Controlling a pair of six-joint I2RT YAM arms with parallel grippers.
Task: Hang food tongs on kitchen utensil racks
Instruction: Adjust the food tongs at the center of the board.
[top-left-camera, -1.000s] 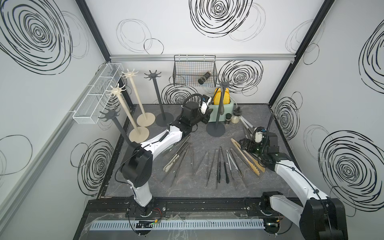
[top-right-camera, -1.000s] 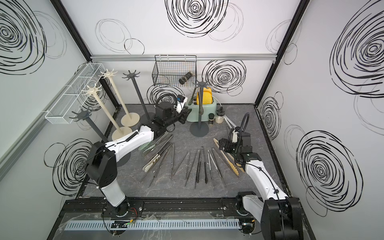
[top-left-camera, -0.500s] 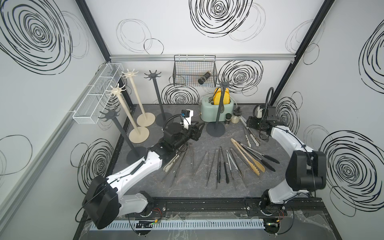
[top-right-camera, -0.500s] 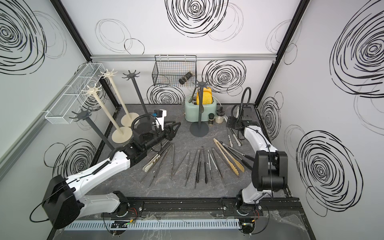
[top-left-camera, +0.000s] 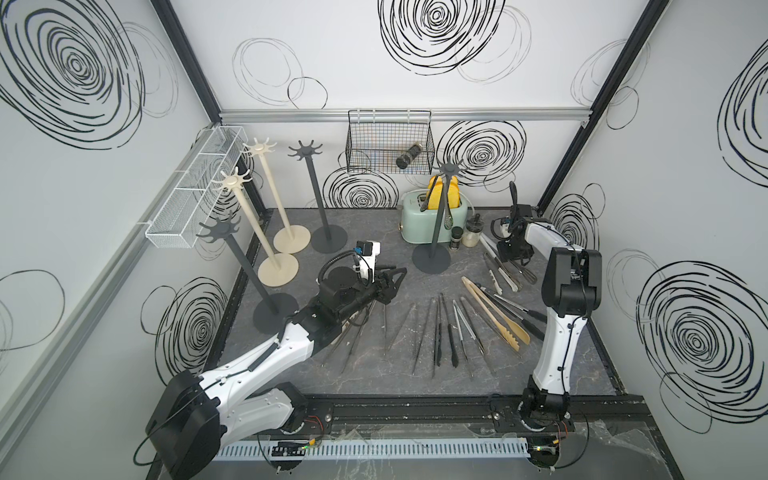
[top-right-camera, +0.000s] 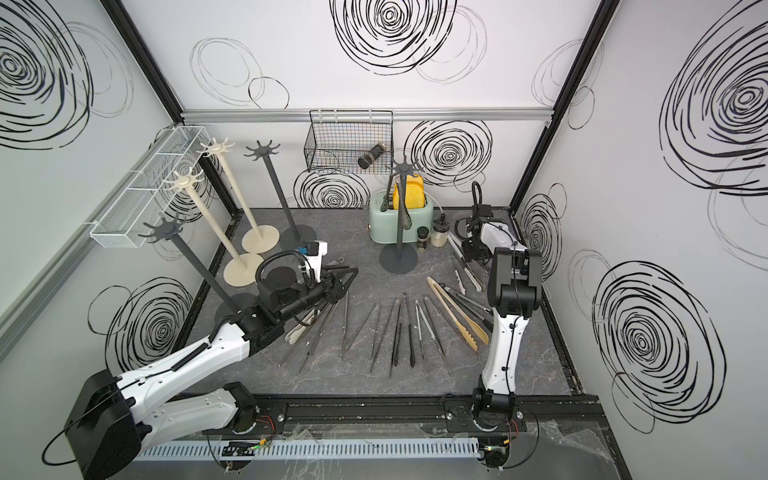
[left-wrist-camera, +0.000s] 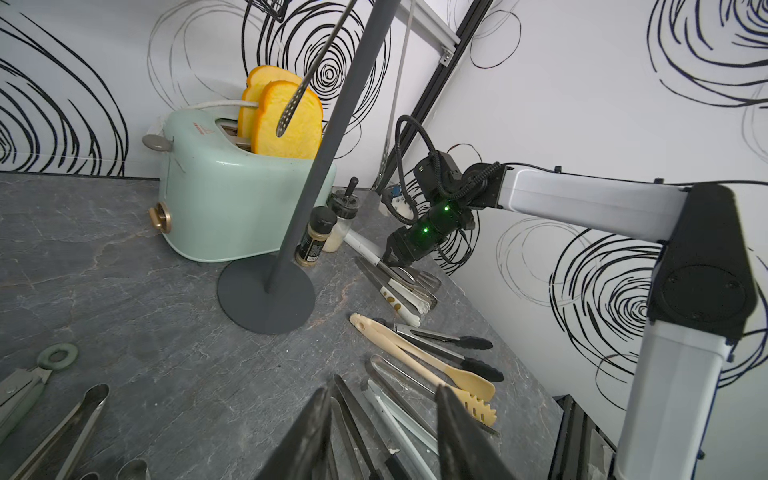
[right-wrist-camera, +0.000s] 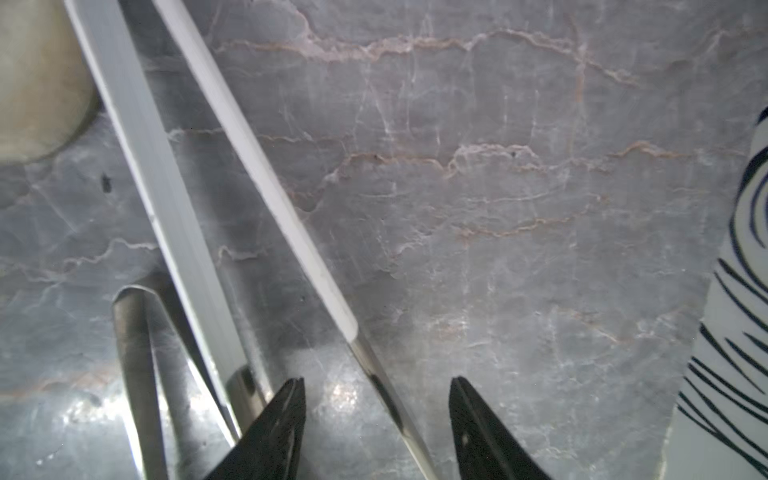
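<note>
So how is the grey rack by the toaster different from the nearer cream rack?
The grey rack is dark, the cream rack pale. The grey rack has tongs hanging from its top; the cream rack's hooks are bare. Both are tall thin poles with star-shaped tops and round flat bases.

Five racks (top-left-camera: 428, 266), over a dozen tongs (top-left-camera: 494, 311), two baskets (top-left-camera: 374, 145), three jars (top-left-camera: 456, 239), one toaster (top-left-camera: 415, 226)
</note>
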